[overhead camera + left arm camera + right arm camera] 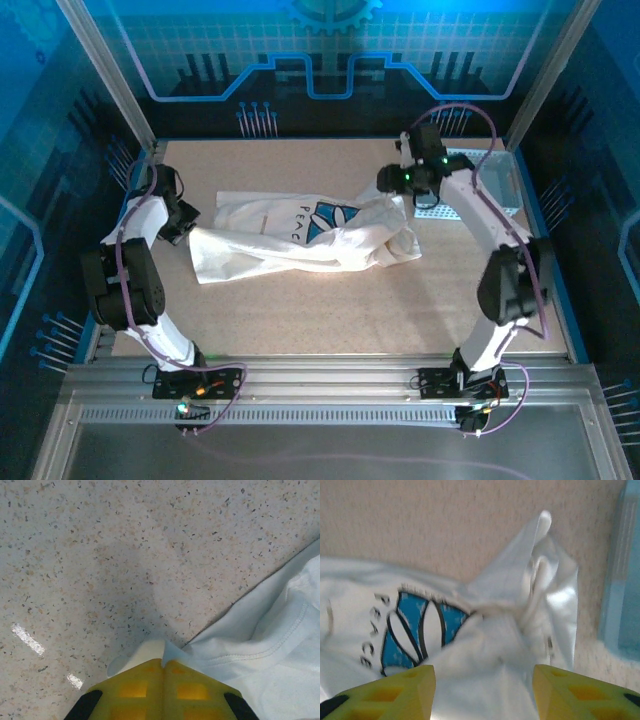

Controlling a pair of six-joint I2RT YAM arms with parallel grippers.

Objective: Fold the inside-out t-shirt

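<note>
Top external view: t-shirt point(300, 240), crumpled, long axis left to right; left gripper point(188, 225) pinched shut on its left edge, right gripper point(398, 192) parted above its bunched right end.

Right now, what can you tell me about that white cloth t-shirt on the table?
The white, soft cloth t-shirt lies crumpled across the speckled table, bunched and twisted at its right end. A blue leaf-like logo with dark lettering faces up. The left gripper is shut on its left edge; the open right gripper hangs over the bunched end.
</note>
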